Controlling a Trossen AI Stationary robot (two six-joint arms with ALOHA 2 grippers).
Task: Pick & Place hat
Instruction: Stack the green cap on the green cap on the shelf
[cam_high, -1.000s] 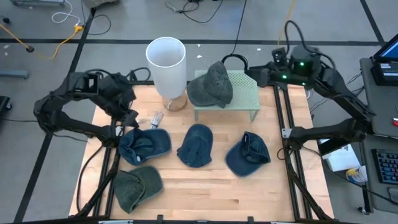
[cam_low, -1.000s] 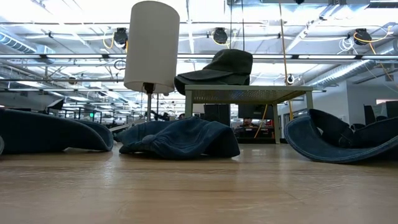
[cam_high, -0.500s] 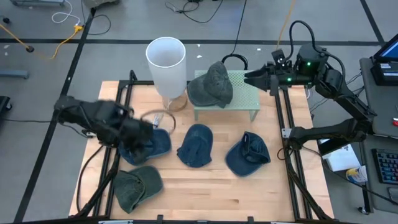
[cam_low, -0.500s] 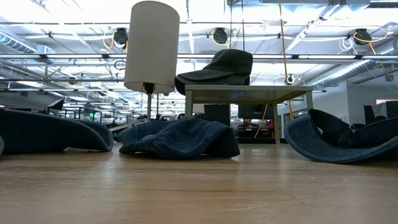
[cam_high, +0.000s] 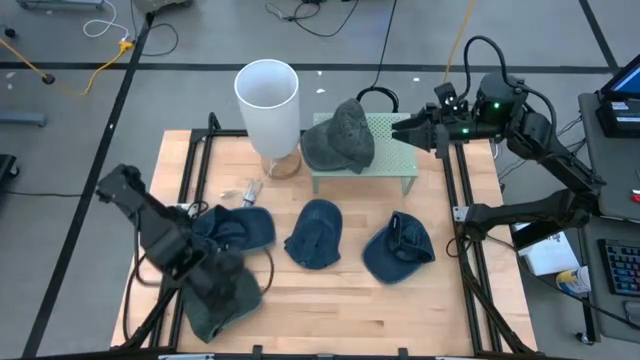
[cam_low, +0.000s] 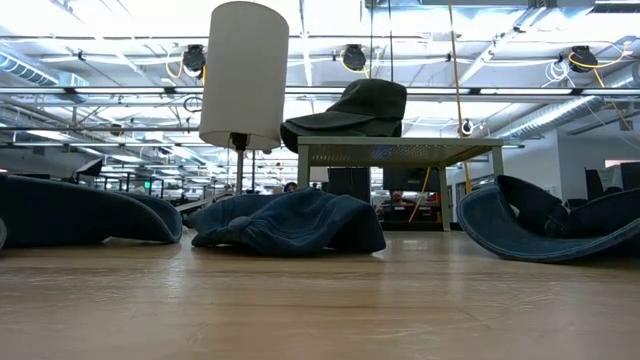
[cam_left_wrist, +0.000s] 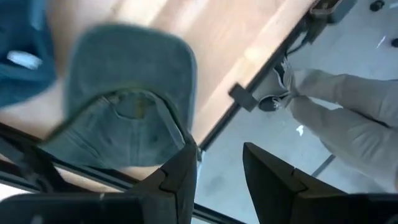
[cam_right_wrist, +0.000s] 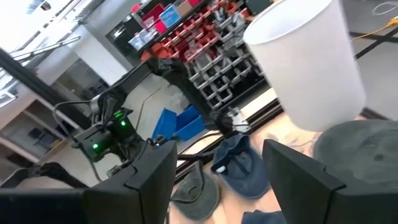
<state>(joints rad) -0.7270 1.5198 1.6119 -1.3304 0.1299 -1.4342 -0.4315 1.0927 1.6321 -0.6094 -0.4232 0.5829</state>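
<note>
Hovering over the green hat (cam_high: 222, 300) at the table's (cam_high: 330, 290) front-left corner, the left gripper (cam_left_wrist: 217, 168) has fingers parted and apparently empty (wrist view is blurry), while the right gripper (cam_high: 400, 127), open, waits above the green shelf (cam_high: 392, 152) near the back edge.

One grey hat (cam_high: 340, 137) sat on the green stand (cam_high: 393, 152); three blue hats (cam_high: 317, 233) and another grey one (cam_high: 222, 300) lay on the counter (cam_high: 330, 290).
</note>
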